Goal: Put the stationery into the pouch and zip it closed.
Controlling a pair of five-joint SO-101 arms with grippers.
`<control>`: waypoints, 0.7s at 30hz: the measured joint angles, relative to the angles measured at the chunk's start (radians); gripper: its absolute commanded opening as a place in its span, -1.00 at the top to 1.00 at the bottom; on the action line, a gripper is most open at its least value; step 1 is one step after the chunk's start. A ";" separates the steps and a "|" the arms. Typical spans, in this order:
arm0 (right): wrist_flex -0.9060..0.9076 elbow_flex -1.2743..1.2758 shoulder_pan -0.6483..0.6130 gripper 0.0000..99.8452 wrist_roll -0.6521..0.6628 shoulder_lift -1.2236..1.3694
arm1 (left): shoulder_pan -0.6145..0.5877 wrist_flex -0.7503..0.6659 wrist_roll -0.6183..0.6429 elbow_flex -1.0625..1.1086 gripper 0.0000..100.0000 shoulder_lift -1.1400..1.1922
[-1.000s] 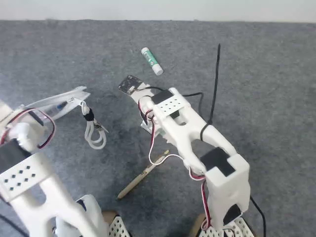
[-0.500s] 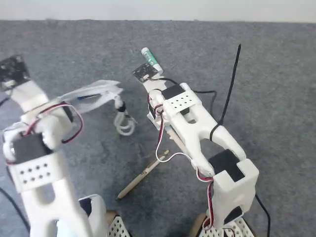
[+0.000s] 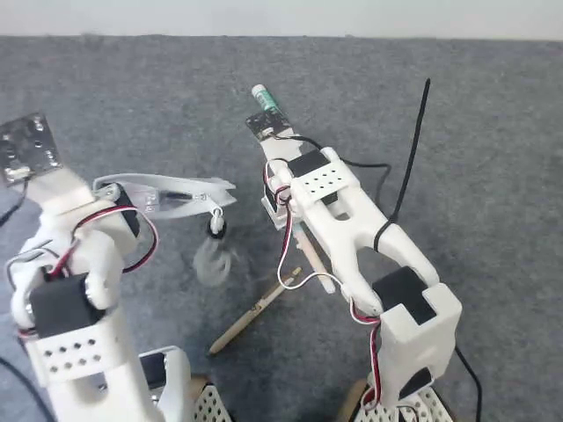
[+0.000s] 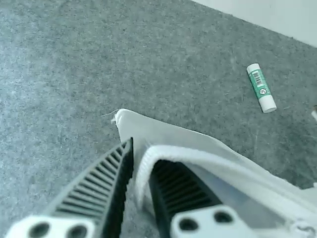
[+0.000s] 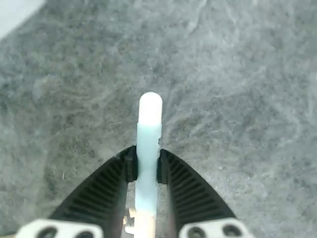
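Left fingers (image 4: 101,186) pinched on pouch (image 4: 166,135) edge; right fingers (image 5: 187,189) gripping pale stick (image 5: 149,126).

Readable text, numbers, signs: none. Item: glue stick (image 4: 261,88), lying on the far part of the grey surface (image 4: 74,59), towards the middle. Carries a green label (image 4: 258,82) with pale print and small dark marks; characters too small to make out.
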 measured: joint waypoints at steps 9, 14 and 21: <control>0.017 0.000 0.000 0.97 -0.020 -0.084 | 0.000 0.000 -0.025 0.029 0.98 -0.002; 0.051 0.051 0.000 0.96 -0.021 -0.195 | 0.000 0.000 -0.029 0.029 0.98 -0.002; 0.057 0.120 -0.015 0.99 -0.021 -0.322 | -0.002 0.000 -0.029 0.031 0.98 -0.002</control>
